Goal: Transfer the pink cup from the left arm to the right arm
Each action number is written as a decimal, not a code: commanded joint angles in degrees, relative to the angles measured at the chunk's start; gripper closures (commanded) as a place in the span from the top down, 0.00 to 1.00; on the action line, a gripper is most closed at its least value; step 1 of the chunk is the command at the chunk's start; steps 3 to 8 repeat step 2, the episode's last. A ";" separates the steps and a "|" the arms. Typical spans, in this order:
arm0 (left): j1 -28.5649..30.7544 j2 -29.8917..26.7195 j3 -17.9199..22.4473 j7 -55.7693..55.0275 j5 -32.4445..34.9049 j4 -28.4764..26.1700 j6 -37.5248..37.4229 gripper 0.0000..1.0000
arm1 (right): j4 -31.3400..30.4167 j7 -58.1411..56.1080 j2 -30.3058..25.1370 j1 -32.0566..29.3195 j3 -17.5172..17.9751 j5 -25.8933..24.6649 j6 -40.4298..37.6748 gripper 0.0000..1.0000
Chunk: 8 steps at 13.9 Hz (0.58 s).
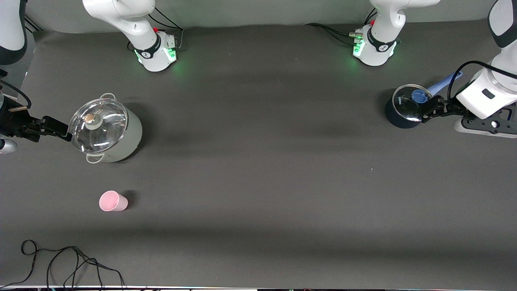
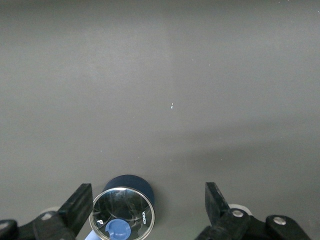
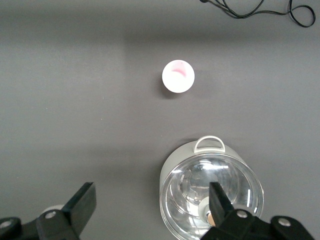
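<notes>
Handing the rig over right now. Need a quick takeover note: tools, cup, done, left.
Left tool: open, empty, over the dark blue pot at the left arm's end.
Right tool: open, empty, at the rim of the white lidded pot at the right arm's end.
Pink cup: upright on the table, nearer the front camera than the white pot, untouched.
Done: nothing.
Left: left arm picks the cup, passes it to the right arm.

The right claw (image 3: 150, 210) hangs with its fingers (image 3: 82, 202) spread wide over the dark tabletop (image 3: 75, 100). One finger overlaps the glass lid (image 3: 200, 185) of a pale pot (image 3: 172, 165). The pink cup (image 3: 178, 76) stands upright, apart from the pot. A black cable (image 3: 260, 12) lies near the edge.
</notes>
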 commanded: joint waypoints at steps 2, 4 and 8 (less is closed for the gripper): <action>0.12 -0.56 0.14 1.18 -0.55 -0.35 -0.07 1.00 | -0.73 1.04 -0.85 0.92 -0.60 -0.51 0.05 1.00; 0.12 -0.56 0.14 1.18 -0.55 -0.35 -0.07 1.00 | -0.73 1.04 -0.85 0.92 -0.60 -0.51 0.05 1.00; 0.12 -0.56 0.14 1.18 -0.55 -0.35 -0.07 1.00 | -0.73 1.04 -0.85 0.92 -0.60 -0.51 0.05 1.00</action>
